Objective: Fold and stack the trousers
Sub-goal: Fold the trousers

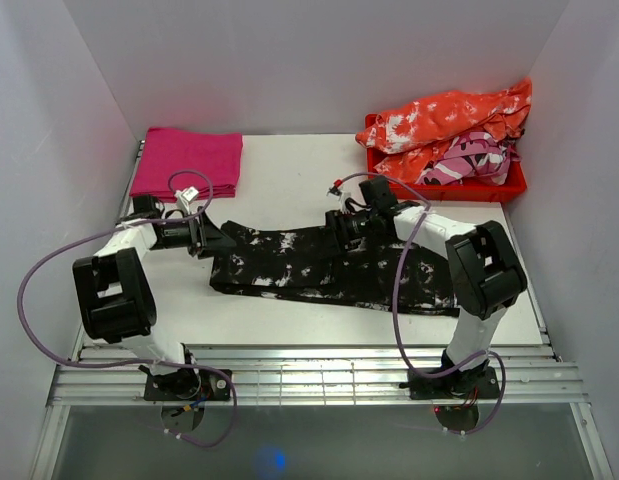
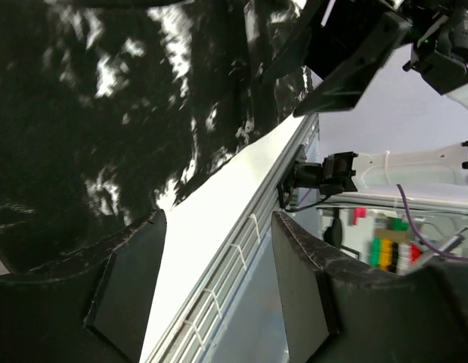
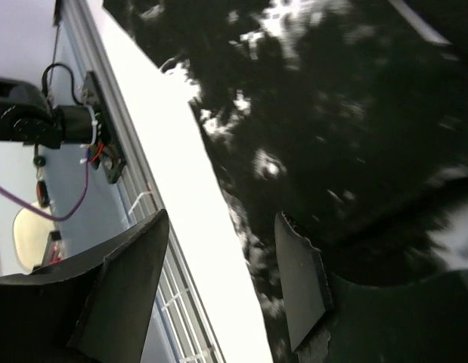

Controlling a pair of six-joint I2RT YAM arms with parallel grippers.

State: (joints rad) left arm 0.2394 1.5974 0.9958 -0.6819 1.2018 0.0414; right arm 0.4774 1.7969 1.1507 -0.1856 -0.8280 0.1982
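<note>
The left gripper (image 2: pixel 215 299) stands with its jaws apart and nothing between them but the bare white table (image 1: pixel 289 185) and its edge rail (image 2: pixel 241 242). In the top view it sits at the left end of the trousers (image 1: pixel 329 272). The right gripper (image 3: pixel 215 291) is likewise spread and clamps nothing. Its right-hand finger is low over the cloth, at the garment's upper edge near the middle of the frame.

The trousers lie flat as a long dark band across the centre of the top view, running from centre-left nearly level to centre-right. They look thin, limp and light: black fabric mottled with white, softly wrinkled, with a slight sheen. They will likely sag and drag rather than hold a shape. A pinch on an edge or corner, one toward each end, seems the best hold.

A folded magenta cloth (image 1: pixel 187 162) lies upper left. A red bin (image 1: pixel 509 186) upper right holds an orange-and-white garment (image 1: pixel 439 118).
</note>
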